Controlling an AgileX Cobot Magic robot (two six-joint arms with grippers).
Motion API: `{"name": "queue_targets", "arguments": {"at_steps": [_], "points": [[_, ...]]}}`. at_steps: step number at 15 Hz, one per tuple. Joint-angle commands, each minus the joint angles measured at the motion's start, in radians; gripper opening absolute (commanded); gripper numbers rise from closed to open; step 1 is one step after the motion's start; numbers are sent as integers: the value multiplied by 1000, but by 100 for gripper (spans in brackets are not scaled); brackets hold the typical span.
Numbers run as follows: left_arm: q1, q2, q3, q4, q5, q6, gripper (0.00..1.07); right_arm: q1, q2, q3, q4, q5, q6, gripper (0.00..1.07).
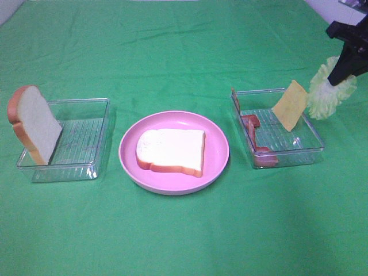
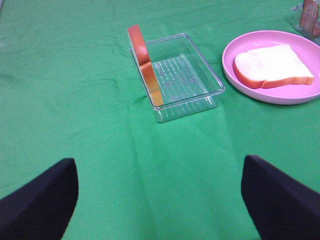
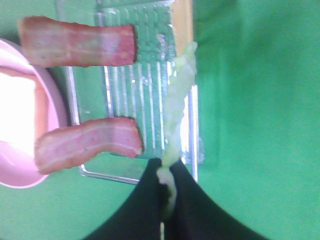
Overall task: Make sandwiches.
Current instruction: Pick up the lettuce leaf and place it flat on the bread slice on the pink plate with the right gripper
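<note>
nearest, the left gripper (image 2: 160, 200) is released and empty. then the pink plate (image 1: 172, 188) carries one bread slice (image 1: 171, 150), flat. the left tray (image 1: 80, 144) holds a second slice (image 1: 33, 123) leaning on its wall; the right tray (image 1: 287, 163) holds bacon strips (image 1: 251, 123) and leaning cheese (image 1: 290, 104). beyond, the right gripper (image 3: 165, 172) is clenched on the lettuce (image 1: 330, 95), probably light and floppy, so pinching its edge suits.

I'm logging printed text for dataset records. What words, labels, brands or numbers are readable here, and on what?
None. Nothing written shows on the flat bread slice, the standing bread slice, the pink plate, the left tray, the right tray, the bacon, the cheese, the lettuce or the cloth.
</note>
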Motion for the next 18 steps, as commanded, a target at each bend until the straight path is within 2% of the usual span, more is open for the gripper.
{"name": "queue_targets", "arguments": {"at_steps": [1,3,6,9,10,11,12,13,18], "points": [[-4,-20,2,-2,-13,-5,84,1,-50,-2,93,80,-18,0],[-4,-20,2,-2,-13,-5,84,14,-78,12,202,80,-34,0],[-4,-20,2,-2,-13,-4,84,108,-85,91,312,76,-91,0],[-4,-20,2,-2,-13,-4,84,235,-85,175,406,-5,-154,0],[-4,-20,2,-2,-13,-4,84,294,-85,212,458,-44,-177,0],[-4,-20,2,-2,-13,-4,84,377,-85,266,562,-110,-208,0],[-4,-20,2,-2,-13,-4,84,377,-85,266,562,-110,-208,0],[-4,-20,2,-2,-13,-4,84,458,-72,302,667,-168,-250,0],[-4,-20,2,-2,-13,-4,84,591,35,302,794,-326,-270,0]]}}
